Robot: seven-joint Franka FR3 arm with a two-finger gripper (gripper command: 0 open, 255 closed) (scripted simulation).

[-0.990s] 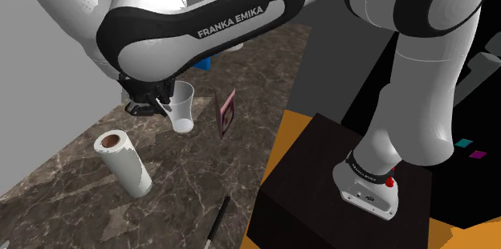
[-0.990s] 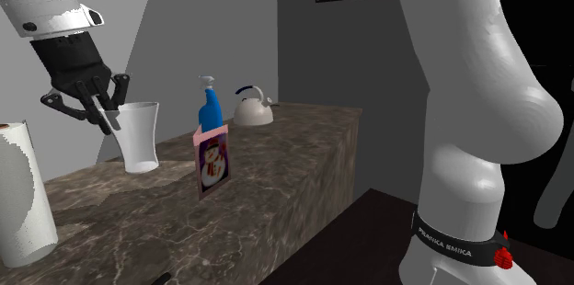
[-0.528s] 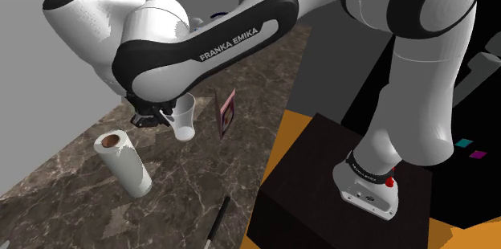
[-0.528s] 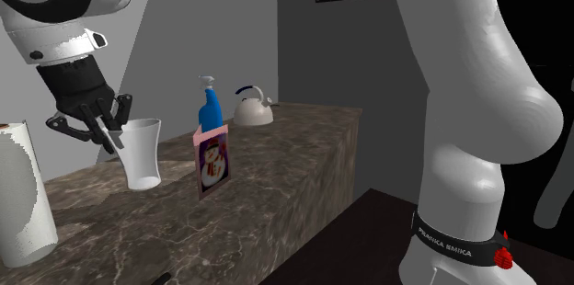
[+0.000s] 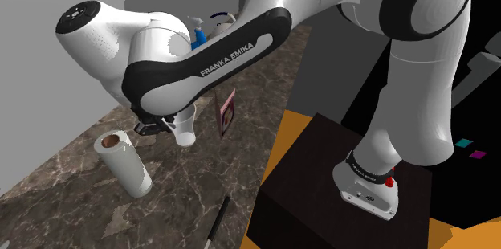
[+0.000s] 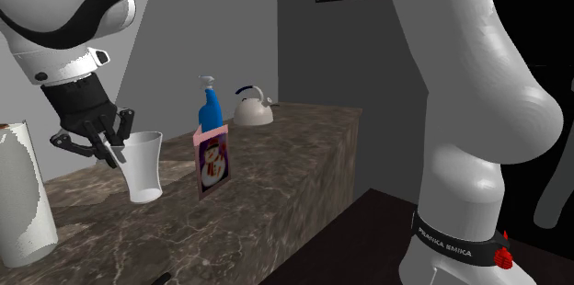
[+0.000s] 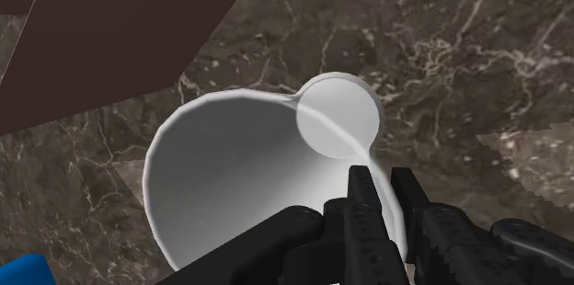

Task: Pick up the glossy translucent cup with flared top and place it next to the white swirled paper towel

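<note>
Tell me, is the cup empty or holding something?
Empty: the wrist view looks into the cup, where its bare pale inner wall and round base show.

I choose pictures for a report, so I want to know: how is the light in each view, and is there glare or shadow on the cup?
Shoulder view: uneven light, no glare on the marbled counter; the arm hides part of the cup. Second exterior view: dim; the cup looks flat pale grey, without highlights. Wrist view: the cup's inside grades from pale rim to darker grey.
</note>
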